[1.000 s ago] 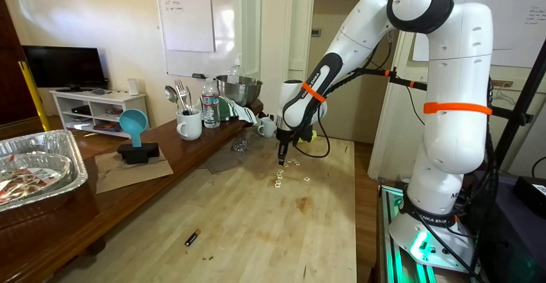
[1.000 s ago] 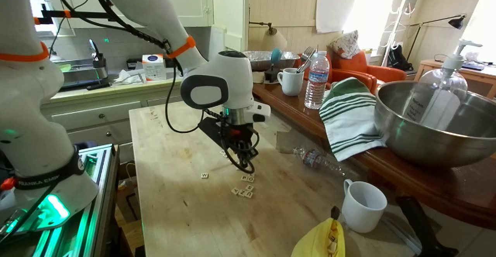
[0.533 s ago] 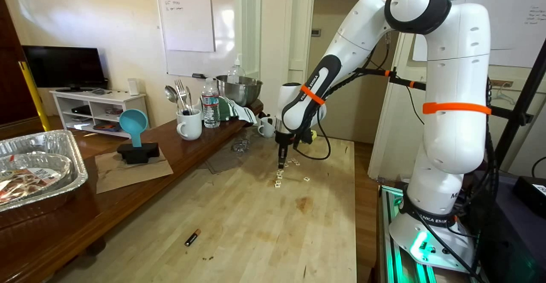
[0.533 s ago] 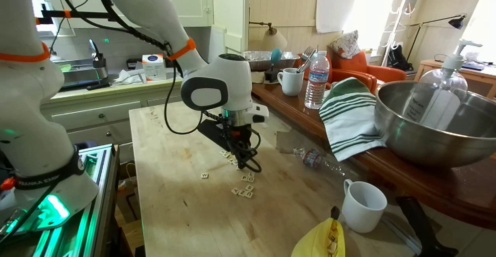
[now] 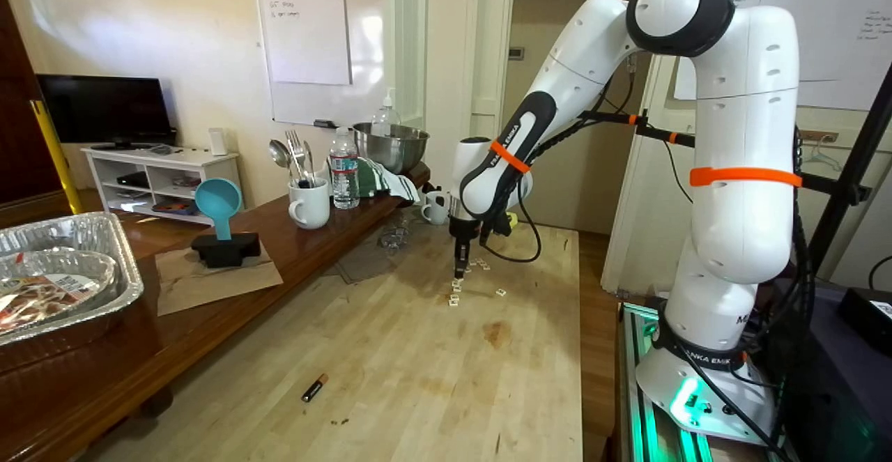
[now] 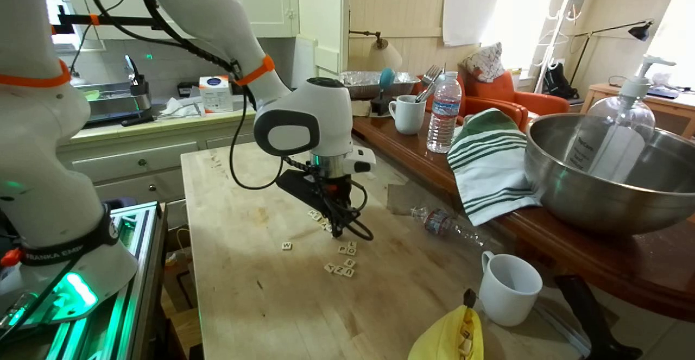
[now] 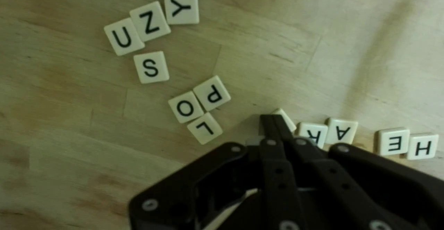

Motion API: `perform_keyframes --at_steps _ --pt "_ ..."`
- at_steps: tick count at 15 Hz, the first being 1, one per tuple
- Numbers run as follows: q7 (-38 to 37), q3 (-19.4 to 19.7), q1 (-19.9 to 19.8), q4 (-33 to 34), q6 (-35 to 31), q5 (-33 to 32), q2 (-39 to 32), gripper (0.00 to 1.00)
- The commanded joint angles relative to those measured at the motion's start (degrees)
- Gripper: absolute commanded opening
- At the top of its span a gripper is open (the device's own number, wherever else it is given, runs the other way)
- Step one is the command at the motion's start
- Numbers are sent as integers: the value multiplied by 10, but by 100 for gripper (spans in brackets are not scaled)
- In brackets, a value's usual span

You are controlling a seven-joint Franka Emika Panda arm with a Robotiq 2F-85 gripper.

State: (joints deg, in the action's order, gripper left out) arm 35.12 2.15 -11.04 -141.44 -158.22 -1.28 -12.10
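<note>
Wrist view: the claw [image 7: 273, 119] is pointing at the table [image 7: 79, 126], its fingers [image 7: 271, 153] standing together. A half-hidden letter tile [image 7: 287, 119] is lying just beside them at three o'clock, contact being uncertain. Tiles R [image 7: 313, 131], A [image 7: 341, 131], E [image 7: 394, 142] and H [image 7: 422, 146] are trailing between three and four, P [image 7: 212, 93], O [image 7: 186, 107] and L [image 7: 205, 128] are clustering near nine, and U [image 7: 124, 36], Z [image 7: 150, 22], Y [image 7: 181, 7] and S [image 7: 151, 67] are lying toward ten.

The arm [image 5: 589, 44] has sunk a little, bringing the gripper [image 5: 458, 276] lower over the worktop [image 5: 390, 378], how close I can't quite judge from here, and more of the letter tiles [image 6: 315, 216] behind it have come into sight.
</note>
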Motion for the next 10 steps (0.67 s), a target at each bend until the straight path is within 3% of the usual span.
perform_keyframes --at_steps 1,10 --pt "20 -10 -9 -1 -10 7 -11 0" --pt "-1 -14 -8 7 9 35 -15 0"
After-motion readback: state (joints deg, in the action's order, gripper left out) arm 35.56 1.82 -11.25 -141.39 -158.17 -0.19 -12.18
